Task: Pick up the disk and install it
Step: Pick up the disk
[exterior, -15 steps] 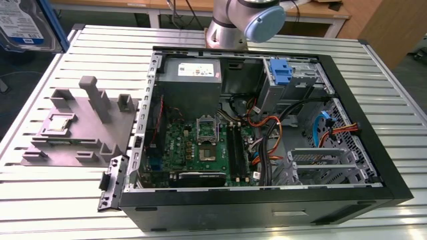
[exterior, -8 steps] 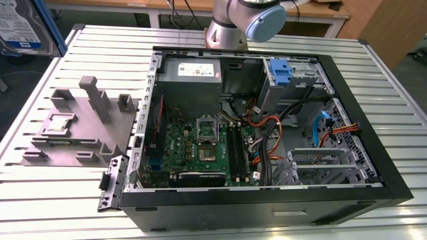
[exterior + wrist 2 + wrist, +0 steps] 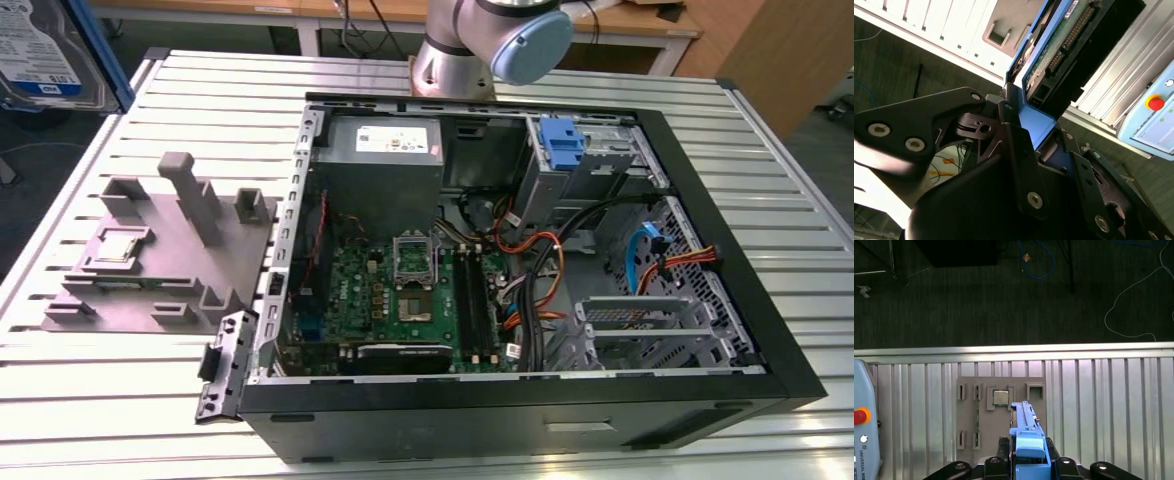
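In the upper left corner of the exterior view, the flat silver-grey disk (image 3: pixel 47 50) with its white-and-blue label and blue plastic bracket hangs in the air, well apart from the open black computer case (image 3: pixel 787 340) on the slatted metal table (image 3: pixel 107 400). Below it on the exterior view's left lies the grey moulded fixture plate (image 3: pixel 147 270). In the case's upper right, a metal drive bay (image 3: pixel 607 150) carries a fixed blue latch (image 3: pixel 561 145), with orange and black cables (image 3: pixel 541 270) strung just below.

In the second wrist view the black gripper (image 3: pixel 1034 135) is clamped narrow on the blue bracket, and the disk (image 3: pixel 1064 45) juts out beyond it, green circuit board and connector row exposed. The pads seem to bear on the bracket alone, though the linkages hide part of the contact.

In the first wrist view the disk (image 3: pixel 1026 435) shows edge-on between the gripper's (image 3: pixel 1029 465) black links, directly over the fixture plate (image 3: pixel 1001 415).

The step in hand looks like the carry. Doing it well calls for a firm, square hold on the flexible bracket, the connector end aligned to the bay, and height enough to clear the case wall and cables.
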